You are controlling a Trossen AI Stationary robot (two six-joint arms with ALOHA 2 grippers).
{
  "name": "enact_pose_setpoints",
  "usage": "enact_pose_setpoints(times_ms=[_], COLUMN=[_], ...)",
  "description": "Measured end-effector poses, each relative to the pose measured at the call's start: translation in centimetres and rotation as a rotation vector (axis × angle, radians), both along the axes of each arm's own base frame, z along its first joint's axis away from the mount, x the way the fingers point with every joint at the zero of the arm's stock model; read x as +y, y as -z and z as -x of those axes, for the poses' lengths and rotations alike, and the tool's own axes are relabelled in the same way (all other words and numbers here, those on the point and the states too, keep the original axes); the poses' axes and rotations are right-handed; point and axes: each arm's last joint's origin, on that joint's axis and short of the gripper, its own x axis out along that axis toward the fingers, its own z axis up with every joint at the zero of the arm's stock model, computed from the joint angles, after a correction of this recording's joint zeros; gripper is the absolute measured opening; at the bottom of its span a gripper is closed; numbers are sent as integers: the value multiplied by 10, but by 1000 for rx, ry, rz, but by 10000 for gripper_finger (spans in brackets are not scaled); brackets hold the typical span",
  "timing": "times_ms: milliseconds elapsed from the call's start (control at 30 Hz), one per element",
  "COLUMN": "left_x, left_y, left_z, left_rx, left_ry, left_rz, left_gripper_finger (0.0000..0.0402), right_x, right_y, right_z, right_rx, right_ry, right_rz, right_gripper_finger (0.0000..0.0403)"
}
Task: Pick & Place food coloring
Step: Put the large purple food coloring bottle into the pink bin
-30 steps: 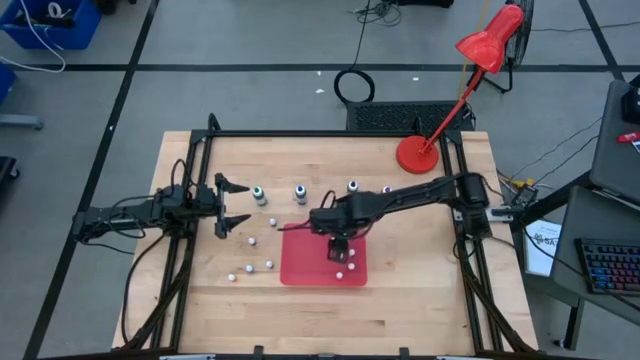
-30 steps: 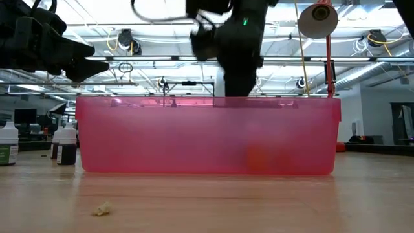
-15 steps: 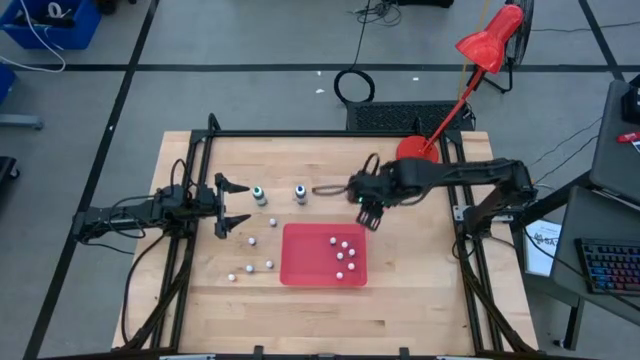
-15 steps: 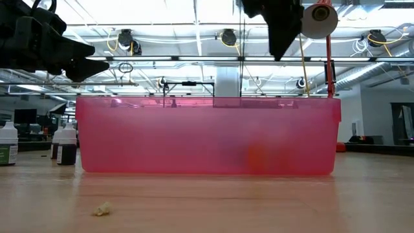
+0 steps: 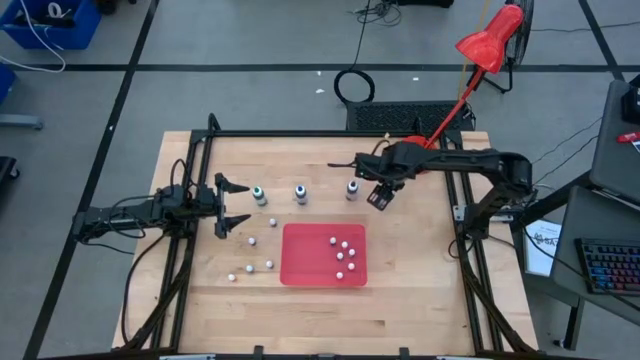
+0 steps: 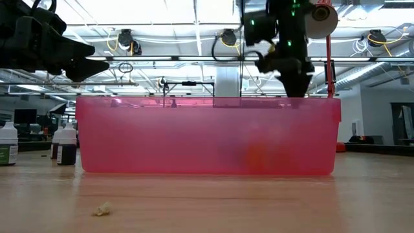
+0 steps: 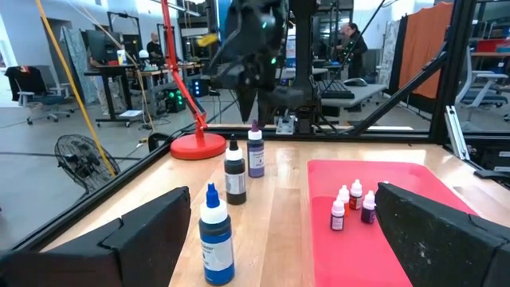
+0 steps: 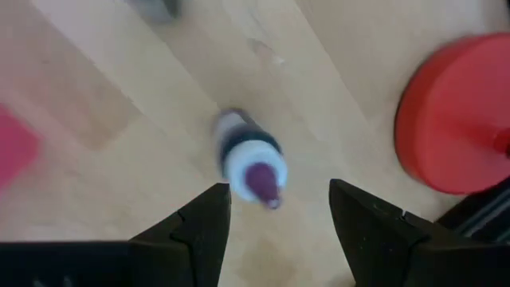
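The food coloring bottles stand upright in a row on the table, beyond the red tray (image 5: 310,262). Their tops are green (image 5: 259,195), blue (image 5: 300,193), grey (image 5: 352,189) and purple (image 8: 253,163). My right gripper (image 5: 380,197) hovers open over the purple-topped bottle (image 7: 255,151), pointing down, a finger on either side and apart from it. In the high view it hides that bottle. My left gripper (image 5: 247,204) waits open at the table's left, beside the green-topped bottle.
Several much smaller bottles (image 5: 342,250) lie in the red tray, and more (image 5: 251,241) are scattered on the wood to its left. A red lamp base (image 5: 414,153) stands near the far edge, close behind my right gripper (image 8: 279,191). Black frame rails run along both sides.
My right gripper has risen from over the red tray and swung toward the far edge and a little right. It now stands above the purple-topped bottle.
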Motion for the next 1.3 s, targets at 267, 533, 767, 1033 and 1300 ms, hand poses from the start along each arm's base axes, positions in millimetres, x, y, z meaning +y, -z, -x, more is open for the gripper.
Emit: enact_pose_setpoints(times_ms=[267, 533, 767, 1033, 1300], left_x=[0, 0, 0, 0, 0], left_y=[0, 0, 0, 0, 0], left_z=[0, 0, 0, 0, 0], left_rx=[0, -1, -1, 0, 0], left_ry=[-1, -6, -6, -6, -5], left_rz=[0, 0, 0, 0, 0], left_gripper_finger=[392, 392, 392, 392, 392], right_x=[-11, -12, -11, -9, -8], right_y=[31, 54, 56, 56, 56], right_z=[1, 5, 10, 15, 20], right_rx=[-95, -133, -96, -48, 5], right_ry=[-10, -17, 29, 41, 57], right_rz=[-44, -88, -106, -122, -138], right_gripper_finger=[203, 203, 177, 160, 140])
